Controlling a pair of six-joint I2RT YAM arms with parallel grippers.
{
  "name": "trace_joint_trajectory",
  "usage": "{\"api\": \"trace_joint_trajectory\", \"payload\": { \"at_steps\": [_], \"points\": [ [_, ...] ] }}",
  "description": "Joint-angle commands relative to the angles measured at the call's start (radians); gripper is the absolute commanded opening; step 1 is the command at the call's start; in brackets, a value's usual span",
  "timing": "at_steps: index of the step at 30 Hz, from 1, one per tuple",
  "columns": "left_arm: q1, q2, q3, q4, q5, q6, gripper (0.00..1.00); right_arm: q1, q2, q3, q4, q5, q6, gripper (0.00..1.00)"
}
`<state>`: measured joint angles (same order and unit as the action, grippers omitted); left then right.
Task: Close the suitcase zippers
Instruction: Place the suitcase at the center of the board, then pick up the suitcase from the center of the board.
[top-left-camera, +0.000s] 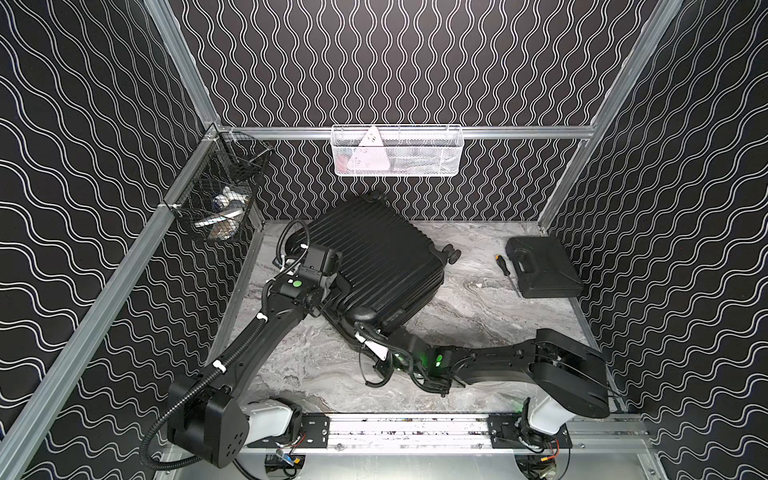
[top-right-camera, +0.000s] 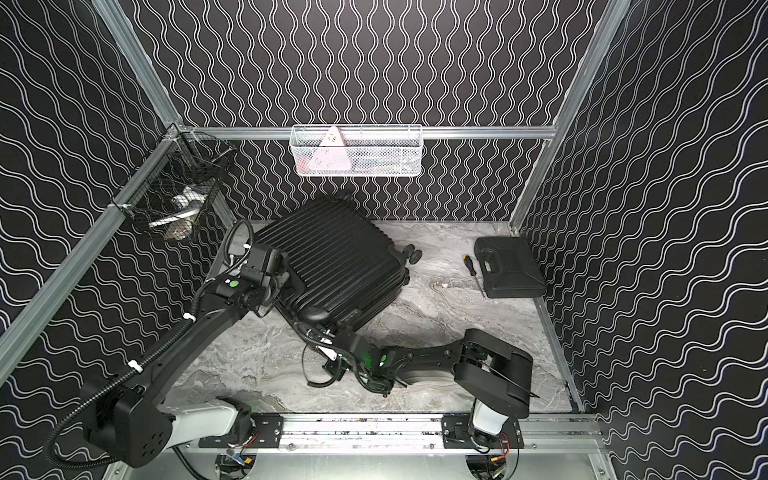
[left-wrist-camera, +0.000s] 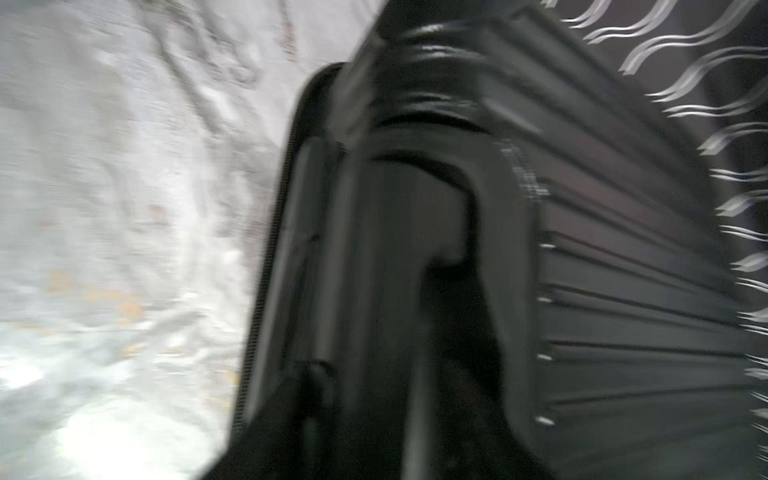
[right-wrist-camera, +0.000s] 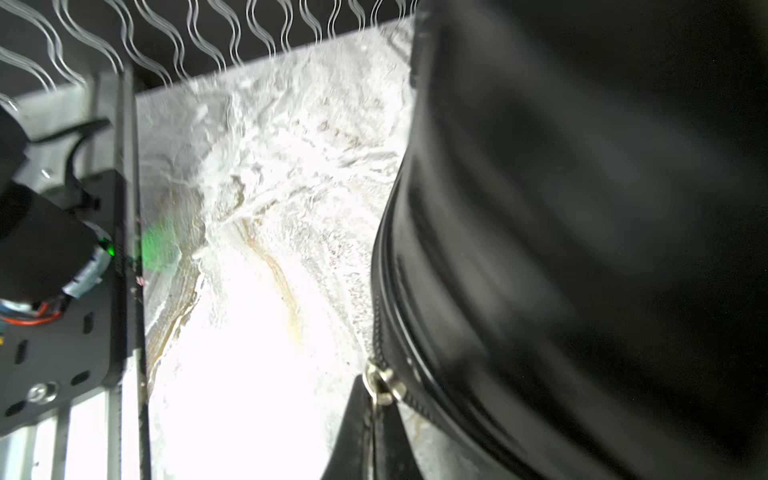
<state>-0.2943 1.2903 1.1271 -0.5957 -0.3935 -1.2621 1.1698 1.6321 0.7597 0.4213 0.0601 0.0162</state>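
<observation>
Suitcase (top-left-camera: 374, 253) lies flat on the counter (top-left-camera: 478, 324), wheels toward the far right. At its near corner the right gripper (right-wrist-camera: 374, 411) is clenched on the zipper pull (right-wrist-camera: 380, 380), with the zipper track (right-wrist-camera: 376, 320) running away from it. The left gripper (top-left-camera: 332, 286) alongside is released.

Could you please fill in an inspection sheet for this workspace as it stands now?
Surface: grey marbled tabletop.
Job's things: suitcase lies flat at rear left, shells together; zipper pull at its near edge.
Clutter: black tool case at rear right, screwdriver beside it.
Grippers: right tool shut on the zipper pull; left tool against the suitcase's side, open.
Cables: black conduit along the left arm; loose cable loop below the right wrist.
Surroundings: white mesh basket on the rear rail, black wire basket on the side rail; wavy-patterned walls.
</observation>
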Motion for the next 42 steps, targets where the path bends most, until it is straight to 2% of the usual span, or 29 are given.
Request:
{"api": "trace_joint_trajectory", "payload": {
  "at_steps": [1, 6, 13, 17, 20, 23, 25, 27, 30, 33, 37, 42],
  "points": [
    [-0.003, 0.036, 0.06, 0.088, 0.074, 0.192, 0.98, -0.065, -0.056, -0.052, -0.001, -0.052, 0.137, 0.0],
    [0.0, 0.137, 0.238, -0.005, 0.163, 0.649, 0.99, -0.222, -0.188, -0.174, -0.002, -0.11, 0.17, 0.0],
    [-0.001, 0.252, 0.438, -0.126, 0.403, 1.322, 0.97, -0.39, -0.316, -0.239, -0.122, -0.169, 0.149, 0.0],
    [0.0, 0.254, 0.438, -0.167, 0.508, 1.655, 0.93, -0.433, -0.351, -0.262, -0.158, -0.183, 0.148, 0.0],
    [0.001, 0.22, 0.405, -0.229, 0.694, 1.968, 0.92, -0.443, -0.363, -0.275, -0.17, -0.195, 0.154, 0.0],
    [0.012, 0.197, 0.405, -0.287, 0.792, 2.221, 0.93, -0.444, -0.362, -0.281, -0.173, -0.201, 0.162, 0.0],
    [0.032, 0.225, 0.454, -0.394, 0.858, 2.402, 0.9, -0.444, -0.357, -0.28, -0.176, -0.206, 0.168, 0.0],
    [0.037, 0.285, 0.527, -0.481, 0.852, 2.461, 0.87, -0.444, -0.355, -0.277, -0.175, -0.208, 0.17, 0.0],
    [0.043, 0.398, 0.64, -0.628, 0.804, 2.564, 0.77, -0.444, -0.351, -0.27, -0.173, -0.209, 0.169, 0.0],
    [0.041, 0.435, 0.642, -0.591, 0.753, 2.571, 0.76, -0.444, -0.341, -0.254, -0.189, -0.212, 0.172, 0.0],
    [0.043, 0.458, 0.659, -0.582, 0.745, 2.594, 0.73, -0.444, -0.33, -0.238, -0.208, -0.21, 0.175, 0.0],
    [0.041, 0.51, 0.647, -0.545, 0.64, 2.594, 0.63, -0.443, -0.324, -0.229, -0.205, -0.217, 0.174, 0.0]
  ]
}}
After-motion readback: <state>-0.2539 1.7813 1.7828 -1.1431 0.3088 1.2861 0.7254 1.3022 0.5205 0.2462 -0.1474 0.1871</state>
